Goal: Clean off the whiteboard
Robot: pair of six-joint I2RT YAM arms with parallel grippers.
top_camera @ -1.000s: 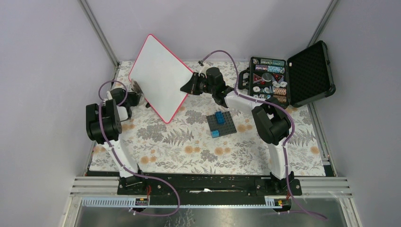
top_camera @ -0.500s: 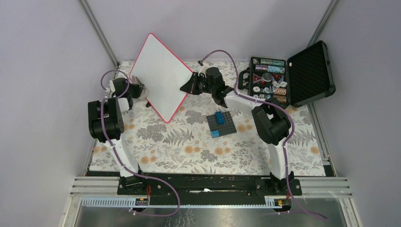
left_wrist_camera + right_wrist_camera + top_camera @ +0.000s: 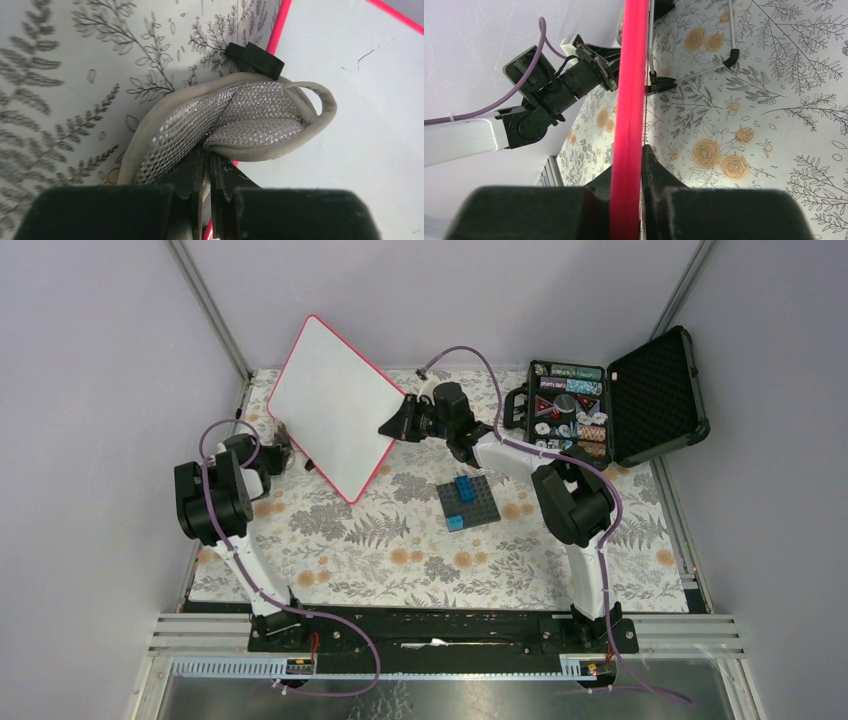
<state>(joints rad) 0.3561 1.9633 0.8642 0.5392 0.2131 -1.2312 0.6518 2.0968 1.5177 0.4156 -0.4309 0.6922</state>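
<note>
The whiteboard (image 3: 330, 405), white with a red-pink frame, is held up tilted above the back left of the floral mat. My right gripper (image 3: 392, 425) is shut on its right edge; in the right wrist view the frame (image 3: 630, 100) runs between the jaws of that gripper (image 3: 628, 160). My left gripper (image 3: 288, 445) is at the board's lower left edge, shut on a grey mesh cloth (image 3: 235, 120) that lies against the frame and the white surface (image 3: 350, 125). A few faint dark marks (image 3: 365, 54) show on the board.
An open black foam-lined case (image 3: 655, 390) with small colourful items stands at the back right. A dark baseplate (image 3: 468, 502) with blue bricks lies mid-table. The board's wire stand (image 3: 689, 75) hangs behind it. Purple walls close in on both sides.
The left arm swung toward the back, then came nearer and further left with the cloth. The whiteboard shifted slightly left. The right gripper kept its hold.
</note>
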